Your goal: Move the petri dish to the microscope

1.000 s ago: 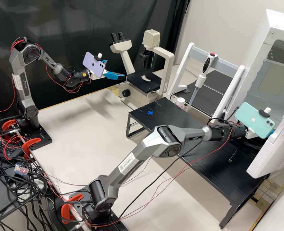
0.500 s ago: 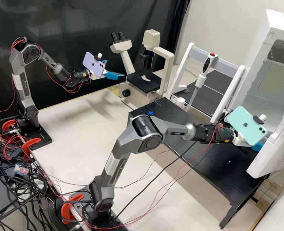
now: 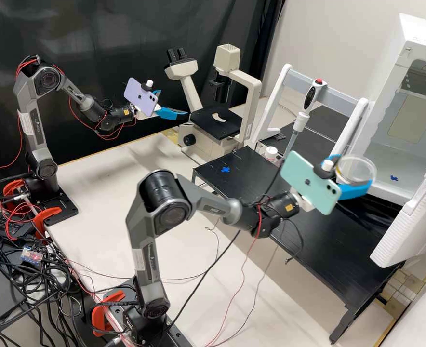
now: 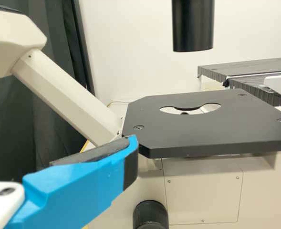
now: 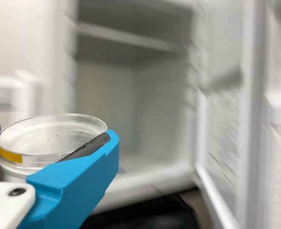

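Note:
My right gripper (image 3: 355,171) is above the black stand, just outside the open white cabinet. It is shut on a clear round petri dish (image 3: 359,166). In the right wrist view the petri dish (image 5: 49,138), with a yellow strip on its side, lies between the dark pads of the right gripper (image 5: 52,131). The cream microscope (image 3: 254,91) stands at the back, its black stage (image 3: 213,127) bare. My left gripper (image 3: 174,103) is open beside the stage. From the left wrist view, one finger of the left gripper (image 4: 52,143) shows near a corner of the stage (image 4: 178,138).
The black stand (image 3: 280,202) bears a blue cross mark. Behind it are a white frame (image 3: 338,96) with a pipette (image 3: 302,115) and a small white bottle (image 3: 271,153). The cabinet's door (image 3: 410,221) hangs open at the right; another blue mark (image 3: 394,178) is inside.
My right arm has drawn back out of the cabinet, leftward in the high view, bringing the petri dish into sight in its gripper. The left arm has kept still.

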